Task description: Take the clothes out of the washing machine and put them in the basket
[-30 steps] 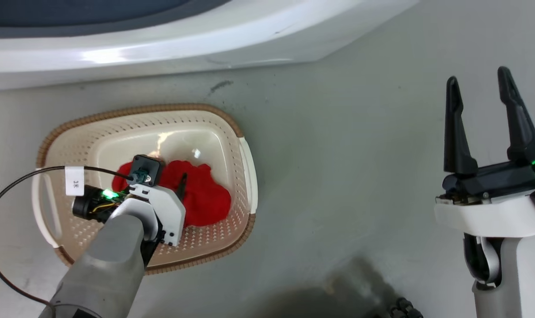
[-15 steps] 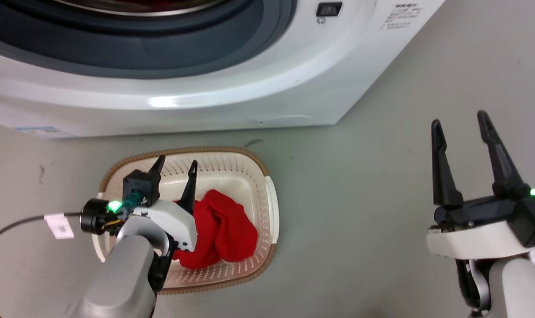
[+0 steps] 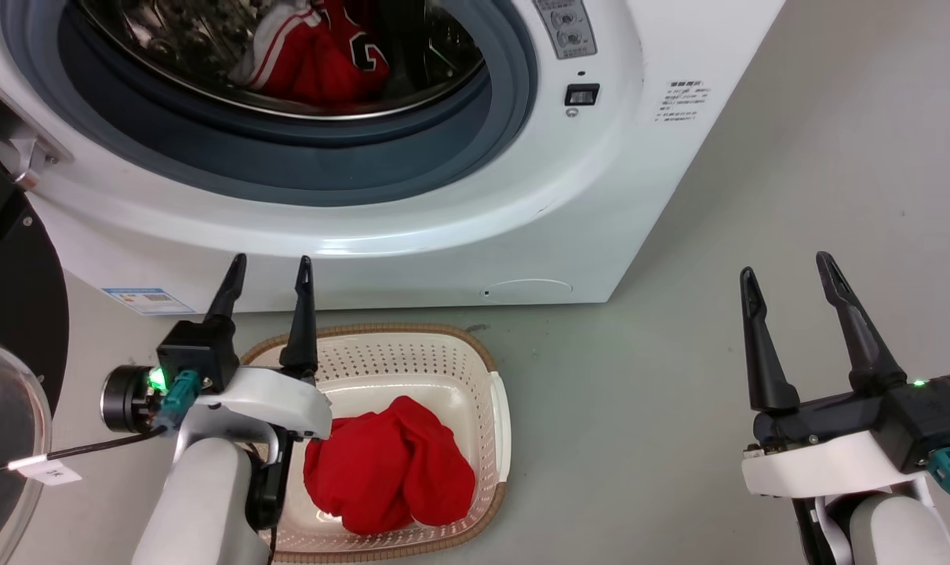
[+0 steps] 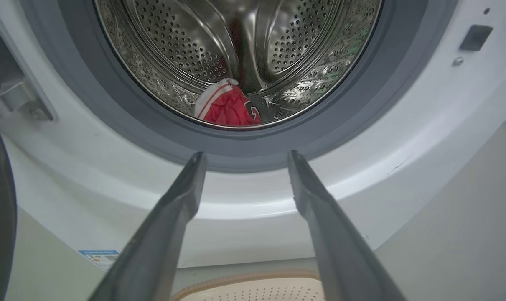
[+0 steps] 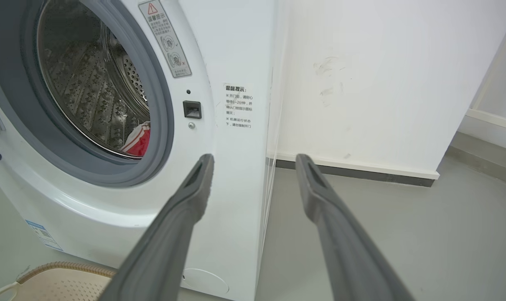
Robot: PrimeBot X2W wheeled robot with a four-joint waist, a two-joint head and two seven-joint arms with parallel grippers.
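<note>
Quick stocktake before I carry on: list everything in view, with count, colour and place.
washing machine: one, white, ahead, porthole open
door: one, black-rimmed glass, open at the left
jersey: one, red with white trim, in the steel drum
basket: one, cream with brown rim, on the floor before the machine
garment: one, red, bunched in the basket
left gripper: one, dark, open, empty, over the basket's left rim
right gripper: one, dark, open, empty, over floor at right
</note>
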